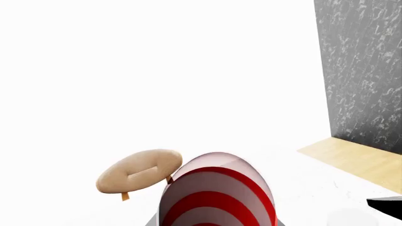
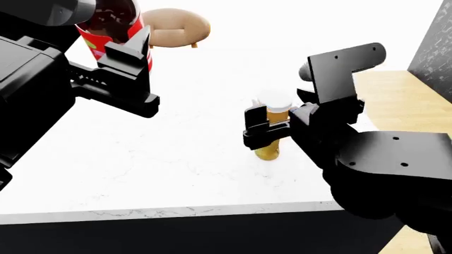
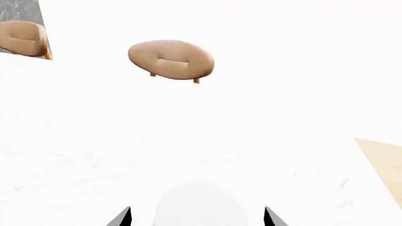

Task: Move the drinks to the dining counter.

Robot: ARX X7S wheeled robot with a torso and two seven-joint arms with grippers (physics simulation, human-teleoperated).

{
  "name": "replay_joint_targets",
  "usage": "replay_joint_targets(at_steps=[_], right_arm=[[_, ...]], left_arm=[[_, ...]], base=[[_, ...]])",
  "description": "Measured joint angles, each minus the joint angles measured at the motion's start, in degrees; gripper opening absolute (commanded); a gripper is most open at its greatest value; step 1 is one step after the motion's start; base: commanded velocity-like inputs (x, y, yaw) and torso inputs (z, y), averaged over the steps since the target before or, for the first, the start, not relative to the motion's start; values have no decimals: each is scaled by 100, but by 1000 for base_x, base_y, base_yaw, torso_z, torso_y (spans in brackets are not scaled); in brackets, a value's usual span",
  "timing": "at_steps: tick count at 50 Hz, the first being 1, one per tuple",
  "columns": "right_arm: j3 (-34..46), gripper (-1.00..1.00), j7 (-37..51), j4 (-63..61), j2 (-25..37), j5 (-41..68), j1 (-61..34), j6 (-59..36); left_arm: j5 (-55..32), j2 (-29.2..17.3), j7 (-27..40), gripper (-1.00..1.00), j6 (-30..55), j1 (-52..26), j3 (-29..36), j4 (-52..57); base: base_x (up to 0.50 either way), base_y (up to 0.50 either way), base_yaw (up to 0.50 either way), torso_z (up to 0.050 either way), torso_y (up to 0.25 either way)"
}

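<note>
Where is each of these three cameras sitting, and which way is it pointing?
Head view: from the robot's head, down over the white marble counter; both black arms show, left gripper, right gripper.
Left wrist view: behind the red-labelled cola bottle, facing the round tan stool.
Right wrist view: above the foam-topped beer glass, fingertips showing.
All three share the stool.
</note>
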State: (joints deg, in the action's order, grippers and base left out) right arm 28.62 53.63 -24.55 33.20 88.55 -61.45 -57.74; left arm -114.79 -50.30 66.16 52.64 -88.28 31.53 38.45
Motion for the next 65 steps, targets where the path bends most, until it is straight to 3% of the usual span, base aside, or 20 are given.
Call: replay_joint_targets(at_steps=[28,44,65], right_arm=[[-996,100,695,-1080,745,1714,-505,546],[-1462,100,1218,-1647,1237,2747,-1100,904],[-1864,100,1294,-2012,1579,3099,-1100,1129]], left_arm=[[86,84,-48,-100,4,142,164,-27],[453,483,-215,-100,67,659,642,-446],[1460,913,-749,-100,-128,1591,1077,-952]], base=[[0,0,0,0,0],[0,0,0,0,0],[0,0,0,0,0]])
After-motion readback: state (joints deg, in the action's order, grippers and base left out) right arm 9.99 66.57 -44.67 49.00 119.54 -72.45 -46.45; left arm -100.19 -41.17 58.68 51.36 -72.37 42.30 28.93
